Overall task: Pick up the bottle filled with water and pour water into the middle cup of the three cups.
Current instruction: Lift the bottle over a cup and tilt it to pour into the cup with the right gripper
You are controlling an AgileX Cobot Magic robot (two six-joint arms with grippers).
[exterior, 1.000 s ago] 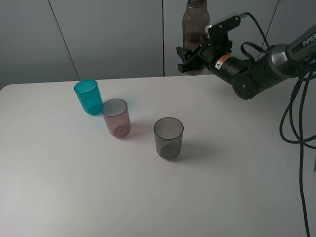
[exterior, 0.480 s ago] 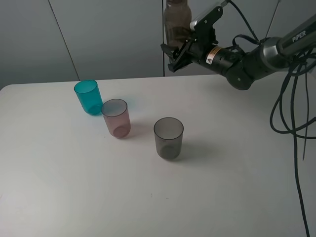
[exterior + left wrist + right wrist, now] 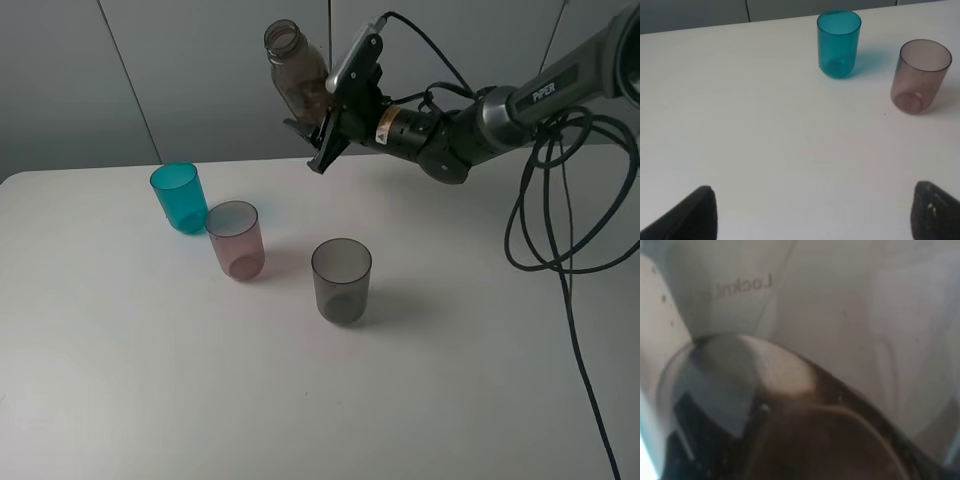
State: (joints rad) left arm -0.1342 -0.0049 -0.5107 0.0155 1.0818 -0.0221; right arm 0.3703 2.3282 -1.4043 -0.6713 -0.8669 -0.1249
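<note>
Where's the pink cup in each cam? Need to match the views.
Exterior high: the middle cup stands left of centre, between the teal cup and the grey cup.
Left wrist: the middle cup stands upright beside the teal cup.
Right wrist: not in it; the bottle fills the picture.
Shared landmark: the teal cup.

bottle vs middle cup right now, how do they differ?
Pose: the bottle is held in the air by the right gripper, tilted; the middle cup stands upright on the table.
Shape: the bottle is taller with a narrow neck; the middle cup is short and wide-mouthed.
Colour: smoky brown bottle, pale pink middle cup.
Both are translucent and open-topped.
</note>
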